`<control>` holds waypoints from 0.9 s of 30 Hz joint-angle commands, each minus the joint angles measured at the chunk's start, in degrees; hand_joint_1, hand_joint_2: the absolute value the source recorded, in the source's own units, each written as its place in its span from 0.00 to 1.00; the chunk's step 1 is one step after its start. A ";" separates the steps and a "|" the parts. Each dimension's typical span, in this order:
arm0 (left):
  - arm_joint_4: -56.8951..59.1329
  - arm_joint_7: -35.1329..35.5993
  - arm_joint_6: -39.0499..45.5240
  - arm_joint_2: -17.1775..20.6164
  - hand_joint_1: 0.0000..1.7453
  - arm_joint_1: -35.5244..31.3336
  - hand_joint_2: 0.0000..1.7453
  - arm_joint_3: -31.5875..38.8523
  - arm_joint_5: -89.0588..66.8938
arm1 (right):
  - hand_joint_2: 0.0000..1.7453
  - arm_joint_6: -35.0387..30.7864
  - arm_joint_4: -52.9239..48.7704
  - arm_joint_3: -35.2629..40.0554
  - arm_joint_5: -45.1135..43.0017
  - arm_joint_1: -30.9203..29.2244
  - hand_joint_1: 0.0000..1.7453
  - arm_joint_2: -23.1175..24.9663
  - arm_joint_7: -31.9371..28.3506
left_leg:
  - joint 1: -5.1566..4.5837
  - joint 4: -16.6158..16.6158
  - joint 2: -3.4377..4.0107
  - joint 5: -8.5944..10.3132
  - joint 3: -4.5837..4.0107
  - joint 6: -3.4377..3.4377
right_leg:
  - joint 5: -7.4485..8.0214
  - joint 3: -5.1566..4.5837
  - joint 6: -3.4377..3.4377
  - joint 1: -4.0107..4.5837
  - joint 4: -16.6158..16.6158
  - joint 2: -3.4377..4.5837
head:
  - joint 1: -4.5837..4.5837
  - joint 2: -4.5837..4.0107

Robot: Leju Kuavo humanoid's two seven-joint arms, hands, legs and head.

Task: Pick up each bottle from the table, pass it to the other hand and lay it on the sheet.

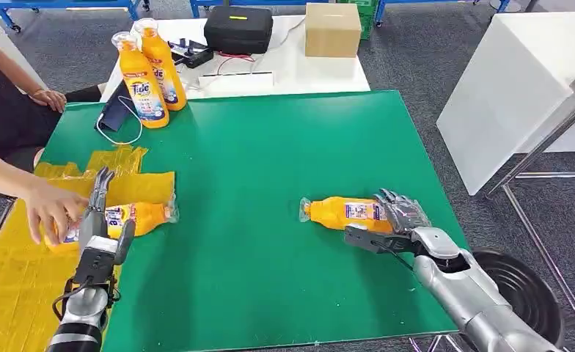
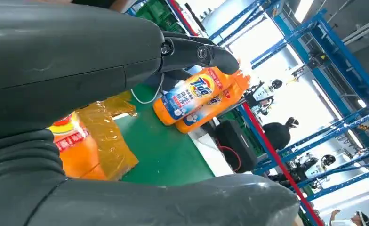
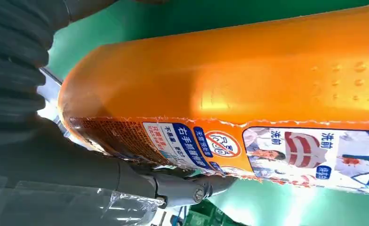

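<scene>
**One bottle on the sheet, one in hand, two waiting**

While a person's hand (image 1: 50,209) rests on the bottle on the sheet (image 1: 127,218), the right hand (image 1: 391,224) wraps its fingers and thumb around the base of a second lying bottle (image 1: 343,213) on the green mat (image 1: 270,161), which is not yet lifted. The left hand (image 1: 101,220) hovers just beside the laid bottle, fingers spread and holding nothing. Two upright bottles (image 1: 149,70) wait at the mat's far corner. By my judgement roughly a quarter is done. The bottles are glossy orange plastic with flat sides, printed labels and clear caps; the yellow sheet (image 1: 20,279) looks thin and crinkly, like film.
</scene>
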 commanded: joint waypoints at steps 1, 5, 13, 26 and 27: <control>1.20 0.11 -0.25 -0.89 0.00 -0.82 0.00 1.16 0.08 | 1.00 0.46 4.71 1.10 0.00 0.07 0.00 1.68 0.01 | 0.08 -0.01 -0.01 -0.01 0.03 -0.07 | 0.02 0.07 -0.03 0.08 -0.08 0.05 | 0.00 0.00; 1.20 0.11 -0.25 -0.89 0.00 -0.82 0.00 1.16 0.08 | 1.00 0.46 4.71 1.10 0.00 0.07 0.00 1.68 0.01 | 0.11 0.01 -0.02 -0.02 0.02 -0.10 | 0.02 0.07 -0.04 0.11 -0.09 0.09 | 0.00 0.00; -0.10 -2.58 -7.50 -2.53 0.00 -0.68 0.00 2.17 7.28 | 1.00 -4.88 3.85 -3.37 -4.32 0.34 1.00 4.66 -6.65 | 0.06 -0.02 0.01 -0.01 0.06 -0.05 | 0.01 0.07 -0.02 0.05 -0.06 0.10 | 0.00 0.00; -5.65 0.29 -12.74 -4.03 0.00 0.96 0.00 2.15 10.34 | 1.00 -1.83 7.05 -1.84 -2.68 -3.70 1.00 8.96 -3.30 | 0.10 0.04 0.08 -0.07 -0.10 -0.08 | 0.03 -0.09 0.00 0.10 -0.03 0.25 | 0.00 0.00; -5.65 0.29 -12.74 -4.03 0.00 0.96 0.00 2.15 10.34 | 1.00 -1.83 7.05 -1.84 -2.68 -3.70 1.00 8.96 -3.30 | 0.06 0.01 0.08 -0.04 -0.13 -0.05 | 0.04 -0.12 0.02 0.05 -0.02 0.23 | 0.00 0.00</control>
